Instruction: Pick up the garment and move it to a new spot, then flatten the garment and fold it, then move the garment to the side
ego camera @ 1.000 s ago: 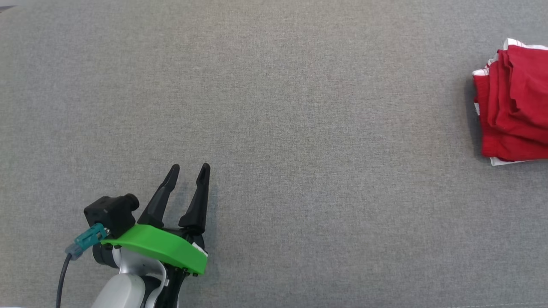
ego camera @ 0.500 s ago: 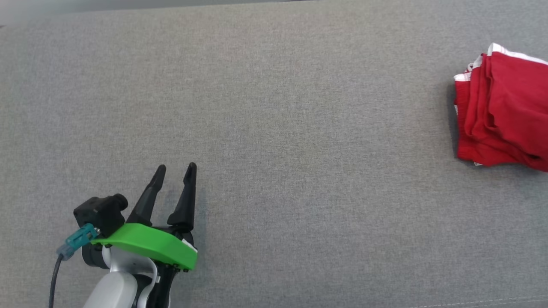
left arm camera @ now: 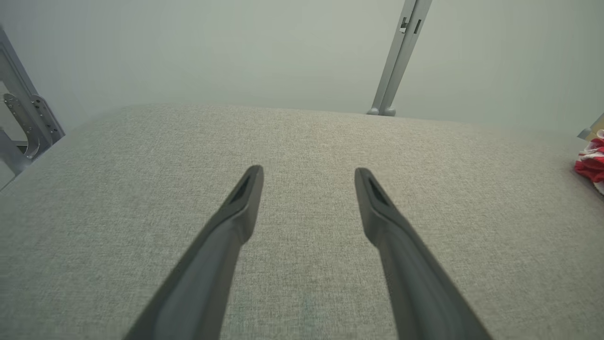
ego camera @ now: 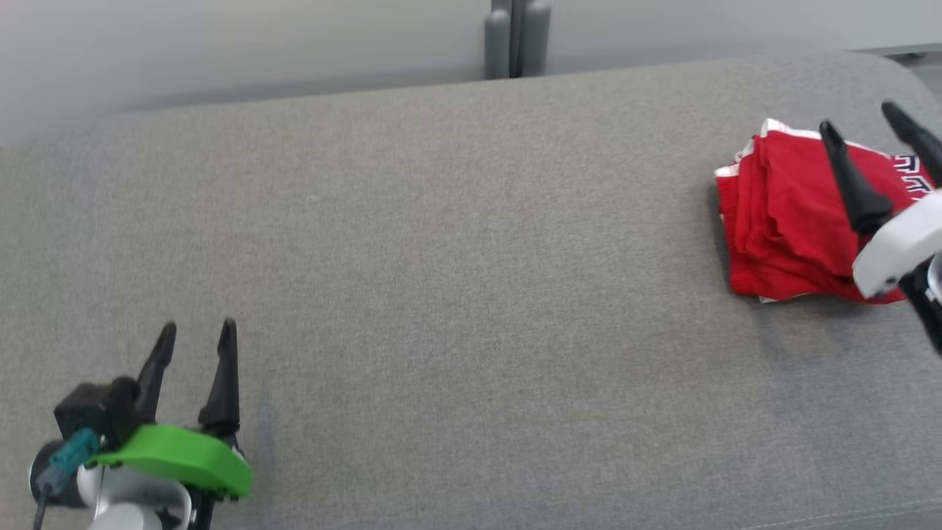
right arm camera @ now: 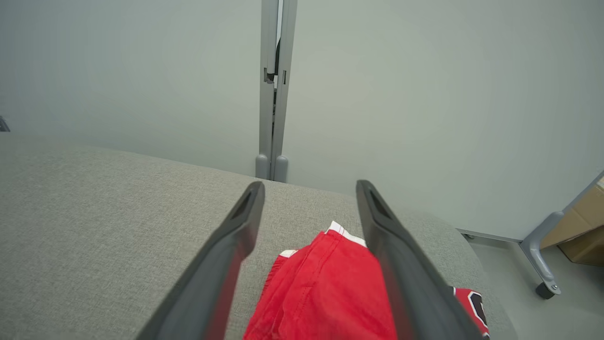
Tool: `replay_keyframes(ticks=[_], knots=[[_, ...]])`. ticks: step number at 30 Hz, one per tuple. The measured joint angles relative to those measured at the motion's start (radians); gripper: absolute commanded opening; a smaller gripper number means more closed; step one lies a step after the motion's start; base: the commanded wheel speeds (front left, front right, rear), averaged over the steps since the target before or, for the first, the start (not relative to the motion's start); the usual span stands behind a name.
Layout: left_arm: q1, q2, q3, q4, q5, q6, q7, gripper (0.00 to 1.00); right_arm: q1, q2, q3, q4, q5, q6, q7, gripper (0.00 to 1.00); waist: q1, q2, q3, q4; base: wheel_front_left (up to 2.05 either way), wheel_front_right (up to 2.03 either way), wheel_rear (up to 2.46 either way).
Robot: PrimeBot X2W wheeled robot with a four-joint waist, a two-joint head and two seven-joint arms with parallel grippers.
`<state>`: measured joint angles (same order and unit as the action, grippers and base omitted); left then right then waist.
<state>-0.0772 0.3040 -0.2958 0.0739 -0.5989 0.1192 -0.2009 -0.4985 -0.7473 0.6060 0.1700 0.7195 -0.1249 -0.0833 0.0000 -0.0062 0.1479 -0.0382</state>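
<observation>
The garment [ego camera: 787, 221] is red with white trim and lies folded in a stack near the far right end of the grey fabric-covered table [ego camera: 471, 294]. My right gripper [ego camera: 856, 116] hangs well above it, open, fingers pointing over the cloth with nothing between them. In the right wrist view the garment [right arm camera: 325, 288] lies below and between the spread fingers of that gripper [right arm camera: 310, 182]. My left gripper [ego camera: 199, 325] stands open over bare table at the lower left, far from the cloth. In the left wrist view this gripper [left arm camera: 309, 169] is empty, and the garment [left arm camera: 590, 163] peeks in at the right edge.
A grey upright post [ego camera: 515, 37] stands behind the table against a pale wall. The table's far right corner is rounded. Beyond it are a caster leg [right arm camera: 542, 264] and a cardboard box [right arm camera: 585, 226]. A metal frame [left arm camera: 28, 127] stands off the left end.
The head camera has tilted up, so the far edge and the wall now show. My right gripper has come into view above the garment, open. The garment lies where it was.
</observation>
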Motion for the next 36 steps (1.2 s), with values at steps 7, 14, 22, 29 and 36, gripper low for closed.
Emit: replay_keyframes(ticks=[7, 14, 22, 29, 36], knots=[[0.119, -0.002, 0.049, 0.067, 0.006, 0.000, -0.021, 1.00, 0.182, 0.114, -0.022, 0.063, -0.052, 0.000, -0.120, 1.00, 0.0000, 0.0000, -0.077, -0.039, 0.00, 0.00, 0.00], [0.192, -0.030, 0.136, 0.115, 0.016, 0.005, -0.038, 1.00, 0.367, 0.212, -0.102, 0.138, -0.111, 0.000, -0.173, 1.00, 0.0000, 0.0000, -0.142, -0.084, 0.00, 0.00, 0.00], [0.199, -0.055, 0.172, 0.137, 0.051, 0.005, -0.042, 1.00, 0.426, 0.304, -0.168, 0.145, -0.204, 0.000, -0.171, 1.00, 0.0000, 0.0000, -0.170, -0.066, 0.00, 0.00, 0.00], [0.202, -0.083, 0.183, 0.152, 0.064, 0.005, -0.046, 0.00, 0.428, 0.351, -0.225, 0.096, -0.278, 0.000, -0.171, 0.00, -0.0001, 0.0000, -0.180, -0.030, 0.00, 0.00, 0.00], [0.214, -0.131, 0.168, 0.201, 0.048, 0.003, -0.037, 0.00, 0.481, 0.409, -0.209, 0.131, -0.266, 0.004, -0.163, 0.00, 0.0000, 0.0000, -0.179, -0.029, 0.00, 0.00, 0.00]])
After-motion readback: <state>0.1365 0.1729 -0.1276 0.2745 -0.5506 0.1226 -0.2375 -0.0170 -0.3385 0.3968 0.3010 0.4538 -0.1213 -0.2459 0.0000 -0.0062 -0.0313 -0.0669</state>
